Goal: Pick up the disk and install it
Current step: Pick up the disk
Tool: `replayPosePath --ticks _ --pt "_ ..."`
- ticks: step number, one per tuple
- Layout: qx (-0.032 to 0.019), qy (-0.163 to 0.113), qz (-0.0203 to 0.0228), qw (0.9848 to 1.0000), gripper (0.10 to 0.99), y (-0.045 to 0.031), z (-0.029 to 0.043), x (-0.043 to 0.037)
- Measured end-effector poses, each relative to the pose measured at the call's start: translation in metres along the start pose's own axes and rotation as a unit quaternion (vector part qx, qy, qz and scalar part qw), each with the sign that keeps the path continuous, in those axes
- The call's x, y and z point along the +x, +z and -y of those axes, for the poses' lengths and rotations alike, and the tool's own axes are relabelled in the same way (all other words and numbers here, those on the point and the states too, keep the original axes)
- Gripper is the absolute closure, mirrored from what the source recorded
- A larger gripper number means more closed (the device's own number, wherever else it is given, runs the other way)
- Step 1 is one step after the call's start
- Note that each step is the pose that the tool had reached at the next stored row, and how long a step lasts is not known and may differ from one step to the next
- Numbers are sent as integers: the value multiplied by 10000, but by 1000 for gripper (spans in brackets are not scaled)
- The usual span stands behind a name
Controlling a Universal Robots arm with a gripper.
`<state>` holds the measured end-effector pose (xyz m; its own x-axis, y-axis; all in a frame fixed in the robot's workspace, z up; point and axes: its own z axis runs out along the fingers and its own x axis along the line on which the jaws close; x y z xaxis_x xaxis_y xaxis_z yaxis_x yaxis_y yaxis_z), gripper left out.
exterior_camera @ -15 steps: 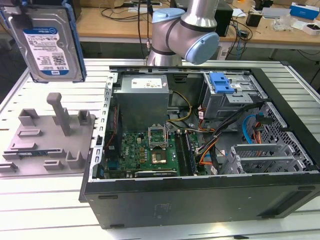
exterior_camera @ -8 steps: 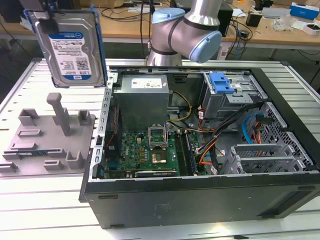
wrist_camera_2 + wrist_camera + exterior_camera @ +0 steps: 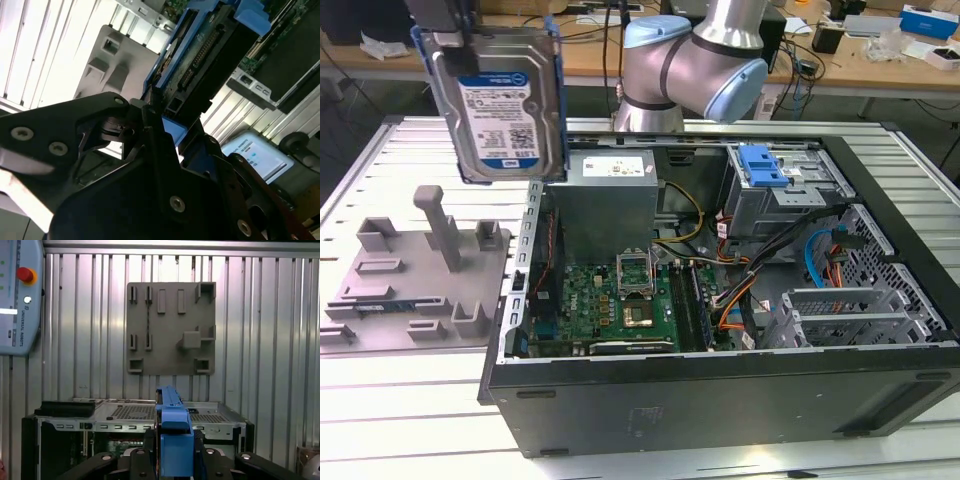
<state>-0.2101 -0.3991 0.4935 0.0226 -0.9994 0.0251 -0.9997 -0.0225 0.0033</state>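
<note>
gripper [image 3: 175, 455]: fingers closed on the blue carrier edge of the disk [image 3: 500, 100], nothing else in hand
disk position: in the air at the exterior view's left, beside the grey fixture plate [image 3: 410, 280], high above the left edge of the computer case [image 3: 720, 390]
step: pick done by my read, carry phase, install not yet done
drive cage [image 3: 790, 195]: far corner of the case, under the blue latch [image 3: 765, 165], well apart from the disk
install calls for: travel across the open case, then turning the disk to line up with the cage slot, keeping clear of the cables (judgement)
long axis: near vertical, hanging from the gripper, slight tilt
faces: label toward the exterior camera, edge-on in the first wrist view [image 3: 170, 400]
connector row [image 3: 200, 55]: on the gripped end, as I read it
</note>
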Motion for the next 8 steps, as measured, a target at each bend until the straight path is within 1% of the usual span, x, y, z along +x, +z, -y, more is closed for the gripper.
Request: replayPosePath --ticks 1,2,4,5,7,8 --pt "0 1 0 10000 722 0 36 15" --pt "0 0 0 10000 722 1 94 39" --pt "0 1 0 10000 722 1 176 72" --pt "0 -1 0 10000 722 1 242 100" --pt "0 1 0 10000 722 2 320 133" --pt "0 0 0 10000 722 3 378 156"
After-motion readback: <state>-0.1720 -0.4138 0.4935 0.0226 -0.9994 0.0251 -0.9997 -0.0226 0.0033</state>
